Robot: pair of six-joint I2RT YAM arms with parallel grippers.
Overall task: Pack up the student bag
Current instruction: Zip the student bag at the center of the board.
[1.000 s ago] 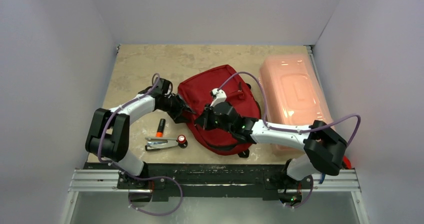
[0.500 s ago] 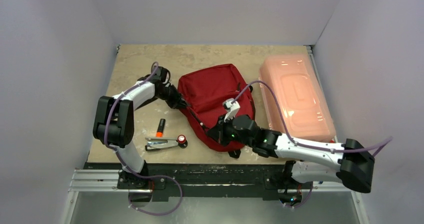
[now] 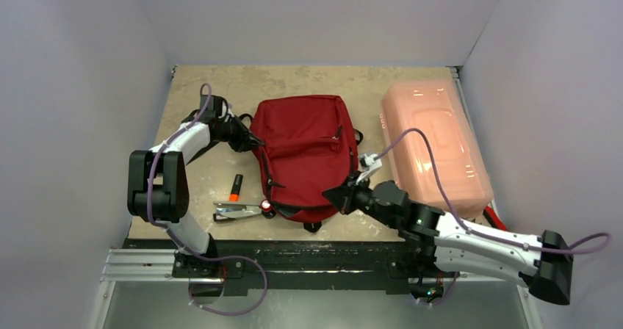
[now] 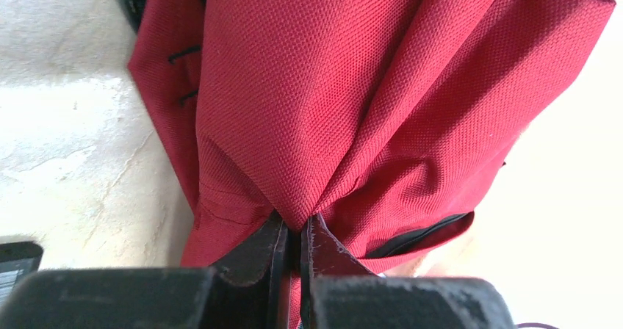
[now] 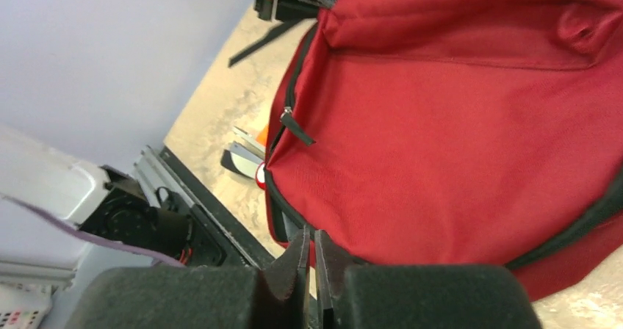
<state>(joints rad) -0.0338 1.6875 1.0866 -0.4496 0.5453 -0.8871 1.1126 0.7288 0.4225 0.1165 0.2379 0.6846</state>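
My left fingers [image 4: 261, 259] were clamped on a pinch of red fabric at the student bag [image 3: 305, 156]'s left edge, with that arm folded at the elbow. My right fingers [image 5: 290, 266] were closed, their tips at the bag's near right edge and that arm stretched low. The bag lay flat on the bench [image 3: 198, 98].

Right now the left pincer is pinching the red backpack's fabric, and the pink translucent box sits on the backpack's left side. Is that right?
Not quite. The left pincer does pinch the red backpack, but the pink translucent box sits on the backpack's right side, not its left. The top external view shows this.
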